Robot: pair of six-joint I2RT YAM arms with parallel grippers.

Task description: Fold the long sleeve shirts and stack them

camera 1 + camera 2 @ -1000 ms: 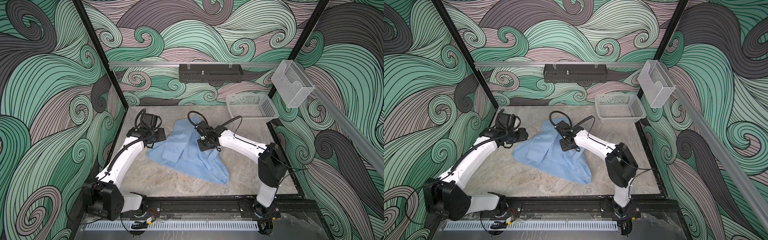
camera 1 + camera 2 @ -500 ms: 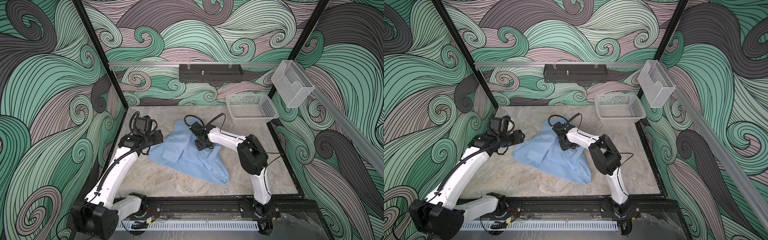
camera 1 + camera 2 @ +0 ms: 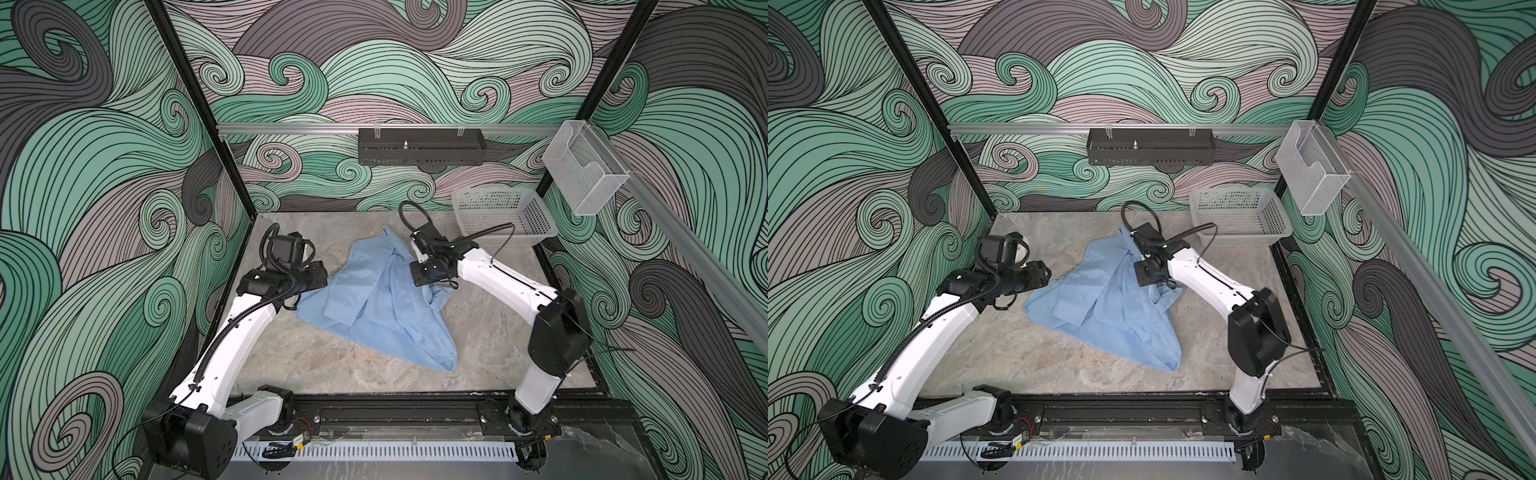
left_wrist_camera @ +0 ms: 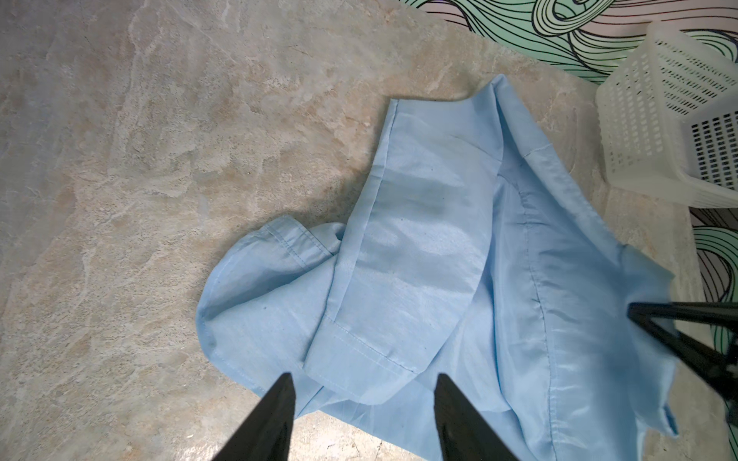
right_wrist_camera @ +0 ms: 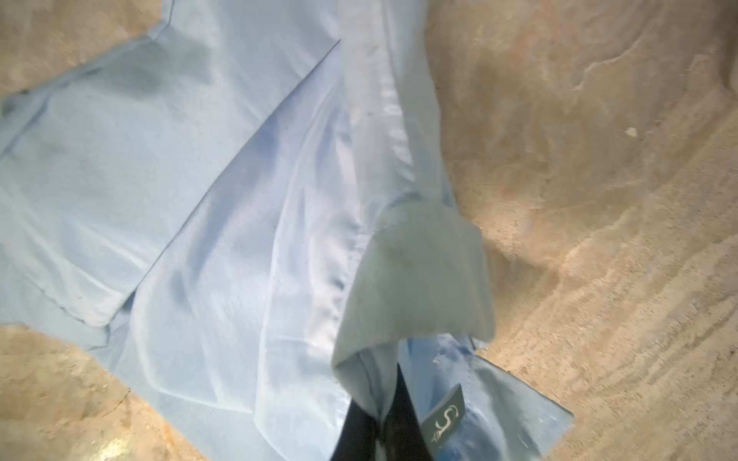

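right gripper (image 5: 379, 415) clamped on shirt (image 3: 374, 307) at collar | left gripper (image 4: 363, 383) parted, empty, over shirt edge | shirt crumpled, middle of desk (image 3: 316, 365) | step judged: spreading out | next: second corner to be gripped, cloth pulled flat

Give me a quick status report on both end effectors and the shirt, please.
Left end effector open, empty. Right end effector shut on shirt at collar. Shirt crumpled, unfolded. Basket apart, nothing blocking.
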